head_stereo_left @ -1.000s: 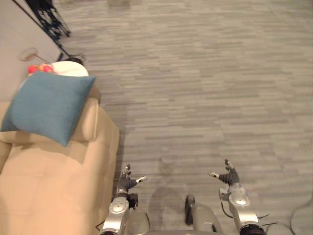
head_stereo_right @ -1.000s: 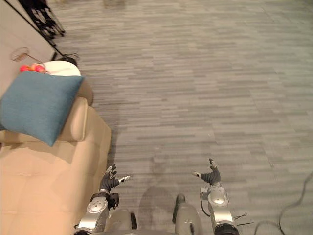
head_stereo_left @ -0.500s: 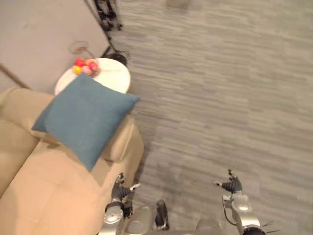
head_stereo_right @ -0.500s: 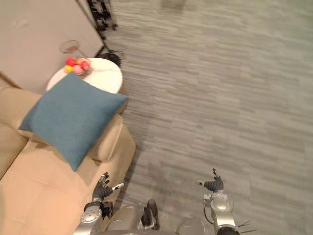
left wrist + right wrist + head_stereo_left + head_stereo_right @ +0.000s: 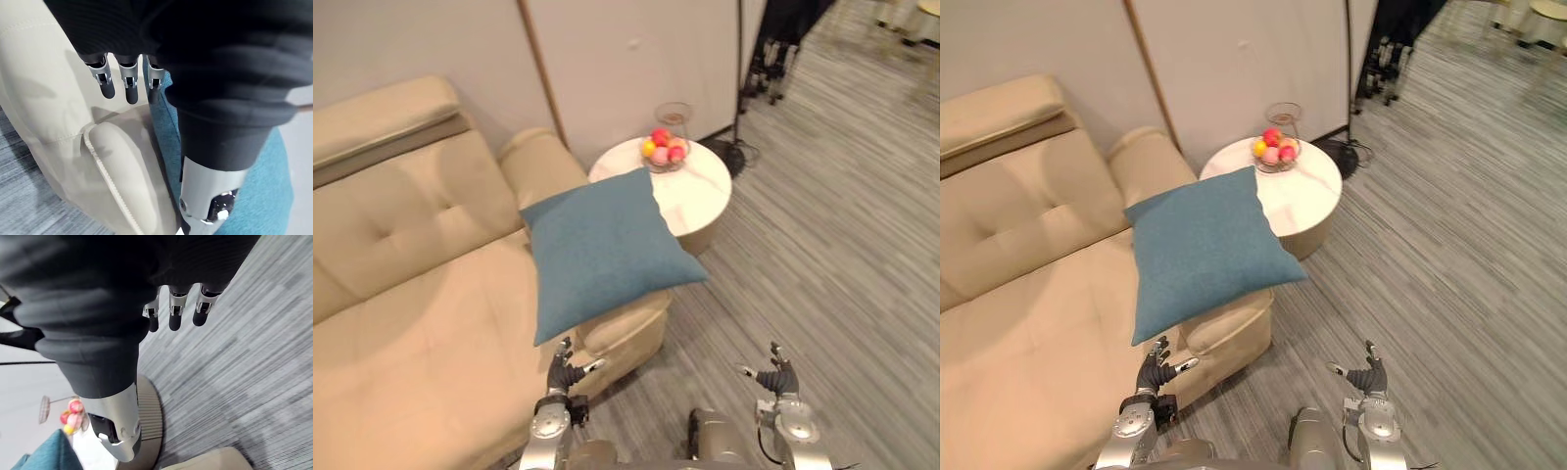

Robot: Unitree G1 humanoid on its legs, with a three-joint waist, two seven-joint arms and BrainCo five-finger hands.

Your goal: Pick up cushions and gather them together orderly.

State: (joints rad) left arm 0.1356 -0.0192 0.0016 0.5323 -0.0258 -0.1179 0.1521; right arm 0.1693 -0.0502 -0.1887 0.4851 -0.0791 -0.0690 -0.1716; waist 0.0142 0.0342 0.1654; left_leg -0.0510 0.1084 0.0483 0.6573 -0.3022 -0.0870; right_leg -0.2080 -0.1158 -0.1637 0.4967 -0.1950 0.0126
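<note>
Approach step, seemingly: square teal fabric cushion (image 5: 602, 250) on beige leather sofa armrest (image 5: 622, 333); left hand (image 5: 563, 368), right hand (image 5: 775, 375) fingers loosely spread (nothing held); next likely reaching to grasp

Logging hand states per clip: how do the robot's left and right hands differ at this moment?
The left hand hangs by the sofa's armrest, just below the blue cushion; the right hand hangs over bare floor. The left hand is close to the cushion, the right hand well away from it. Both are open, with relaxed fingers, holding nothing.
</note>
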